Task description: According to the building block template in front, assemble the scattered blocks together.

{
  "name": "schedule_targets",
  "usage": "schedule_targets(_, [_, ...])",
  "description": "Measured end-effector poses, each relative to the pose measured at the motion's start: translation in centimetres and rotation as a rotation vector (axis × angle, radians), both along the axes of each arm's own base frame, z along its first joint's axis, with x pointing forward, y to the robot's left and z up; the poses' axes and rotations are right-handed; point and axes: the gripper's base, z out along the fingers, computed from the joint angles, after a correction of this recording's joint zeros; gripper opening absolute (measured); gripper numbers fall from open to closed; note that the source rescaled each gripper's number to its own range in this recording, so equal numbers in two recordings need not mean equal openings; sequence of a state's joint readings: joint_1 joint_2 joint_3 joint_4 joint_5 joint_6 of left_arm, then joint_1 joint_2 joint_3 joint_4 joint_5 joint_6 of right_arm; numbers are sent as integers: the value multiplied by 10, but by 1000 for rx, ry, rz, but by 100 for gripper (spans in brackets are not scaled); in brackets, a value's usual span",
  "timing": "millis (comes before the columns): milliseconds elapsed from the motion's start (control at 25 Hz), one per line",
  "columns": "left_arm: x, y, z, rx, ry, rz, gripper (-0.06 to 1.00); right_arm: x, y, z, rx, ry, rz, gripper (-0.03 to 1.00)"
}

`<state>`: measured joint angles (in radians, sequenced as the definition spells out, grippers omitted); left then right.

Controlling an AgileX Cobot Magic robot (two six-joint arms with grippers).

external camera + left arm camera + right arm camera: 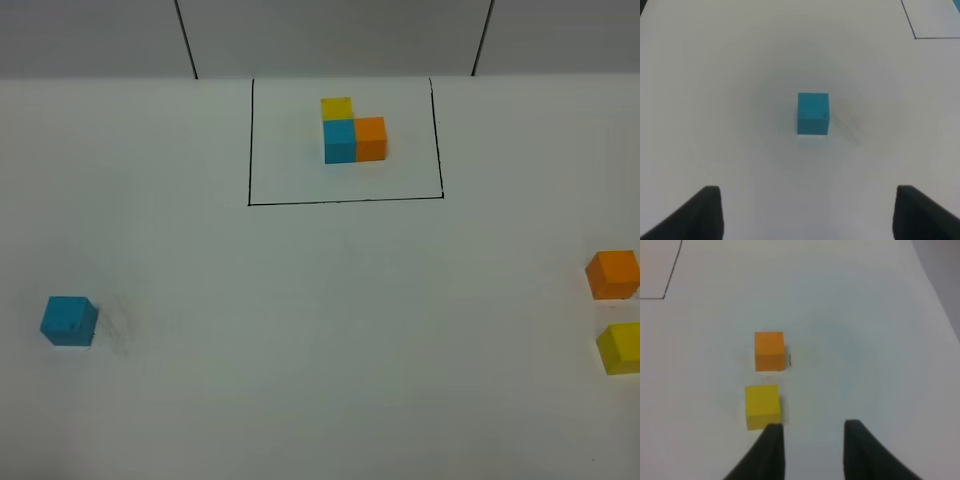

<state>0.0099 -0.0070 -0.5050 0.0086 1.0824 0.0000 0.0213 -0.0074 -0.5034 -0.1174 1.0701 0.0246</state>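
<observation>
1 sky-blue cube ahead of your left pincer (spread wide, empty). 1 yellow cube and 1 orange cube by your right pincer (narrower gap, empty).

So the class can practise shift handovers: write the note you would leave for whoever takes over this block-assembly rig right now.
Left gripper: jaws wide open, empty, aimed at the sky-blue cube on the left side.
Right gripper: jaws open, empty, close to the yellow cube; orange cube beside it, apart, at the right edge.
Template: inside its black frame, far centre.
Done: nothing; all three cubes lie separate.
Left: gather them and join into the template's L.
</observation>
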Motion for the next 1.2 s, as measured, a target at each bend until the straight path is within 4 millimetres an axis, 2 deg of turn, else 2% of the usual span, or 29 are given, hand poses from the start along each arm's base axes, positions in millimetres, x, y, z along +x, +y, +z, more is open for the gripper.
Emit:
schedule_targets(960, [0, 0, 0, 0, 2, 0, 57, 0, 0, 0, 0, 0, 0, 0])
schedule_targets(1080, [6, 0, 5, -11, 34, 8, 58, 0, 0, 0, 0, 0, 0, 0])
schedule_targets(1200, [20, 0, 19, -42, 105, 31, 62, 0, 0, 0, 0, 0, 0, 0])
